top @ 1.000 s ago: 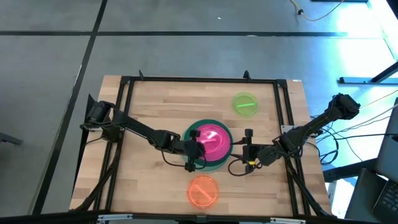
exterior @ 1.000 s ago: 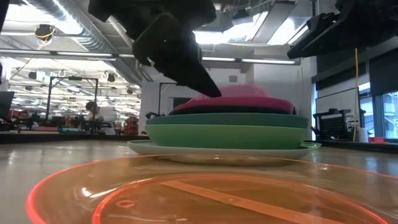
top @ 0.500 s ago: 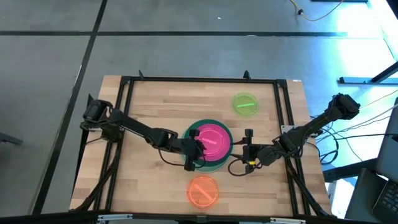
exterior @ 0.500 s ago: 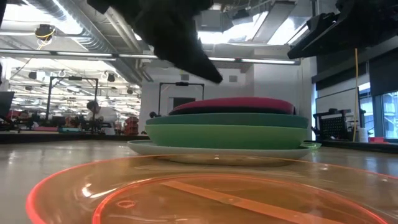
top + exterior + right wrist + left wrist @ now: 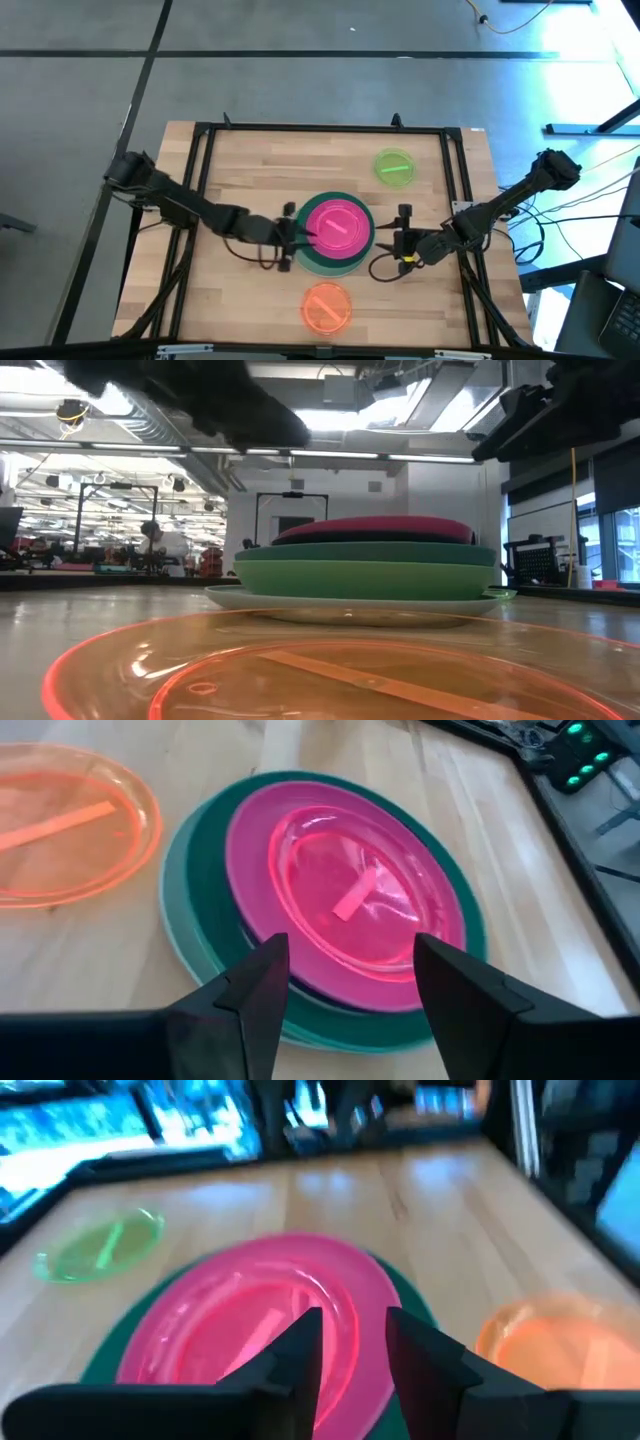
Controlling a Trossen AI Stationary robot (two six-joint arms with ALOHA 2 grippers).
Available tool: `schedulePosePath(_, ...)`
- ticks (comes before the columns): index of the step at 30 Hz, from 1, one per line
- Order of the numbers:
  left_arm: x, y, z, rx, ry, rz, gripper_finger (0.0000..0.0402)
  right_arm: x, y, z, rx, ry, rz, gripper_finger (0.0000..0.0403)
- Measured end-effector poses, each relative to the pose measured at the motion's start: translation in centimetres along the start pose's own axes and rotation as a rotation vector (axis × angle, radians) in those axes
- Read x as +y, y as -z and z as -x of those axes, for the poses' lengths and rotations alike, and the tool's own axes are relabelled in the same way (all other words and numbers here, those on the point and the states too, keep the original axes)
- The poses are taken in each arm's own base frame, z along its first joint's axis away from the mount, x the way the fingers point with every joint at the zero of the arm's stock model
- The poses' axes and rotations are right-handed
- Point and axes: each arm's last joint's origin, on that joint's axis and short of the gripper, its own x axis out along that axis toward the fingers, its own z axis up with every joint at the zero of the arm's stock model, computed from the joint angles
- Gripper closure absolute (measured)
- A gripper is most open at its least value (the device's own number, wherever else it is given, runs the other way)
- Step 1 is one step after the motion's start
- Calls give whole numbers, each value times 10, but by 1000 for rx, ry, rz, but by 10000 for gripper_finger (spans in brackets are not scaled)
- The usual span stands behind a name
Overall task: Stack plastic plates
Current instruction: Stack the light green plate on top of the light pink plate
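Left gripper (image 5: 290,237): the fingers are seen parted by a narrow gap at the left edge of the stack (image 5: 335,235); nothing is held between them
Right gripper (image 5: 404,240): the fingers are spread wide, right of the stack in the high view; nothing is held
Stack: found in the middle of the table (image 5: 250,160); the plates are laid flat, rims upward
Top of stack: a small translucent pink plate (image 5: 352,902) is laid inside a magenta plate (image 5: 250,840); under them, dark, teal, green and pale layers are seen in the low view
Orange plate (image 5: 326,306): one, lower centre of the high view, apart from the stack
Lime plate (image 5: 394,167): one, upper right of the stack
Long axis: none, the plates are round
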Motion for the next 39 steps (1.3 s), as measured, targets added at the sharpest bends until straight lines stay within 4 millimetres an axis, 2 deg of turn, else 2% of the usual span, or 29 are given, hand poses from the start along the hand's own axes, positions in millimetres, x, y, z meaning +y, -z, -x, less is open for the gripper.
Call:
schedulePosePath(4, -2, 21, 19, -111, 15, 97, 296, -5, 4, 1, 37, 59, 18, 198)
schedulePosePath(8, -5, 33, 27, -166, 32, 137, 296, -18, 15, -4, 151, 126, -16, 198)
schedulePosePath(12, -4, 34, 27, -174, -10, 142, 296, -36, 29, -16, 253, 211, -62, 198)
schedulePosePath(18, -3, 33, 27, -182, -29, 147, 296, -67, 67, -32, 382, 350, -149, 198)
schedulePosePath(23, -1, 33, 27, -182, -35, 148, 296, -94, 96, -46, 400, 363, -239, 198)
schedulePosePath(31, -1, 33, 27, -180, -34, 143, 296, -131, 118, -61, 394, 326, -316, 198)
schedulePosePath(39, 3, 33, 25, -179, -52, 144, 296, -148, 138, -78, 431, 303, -343, 206)
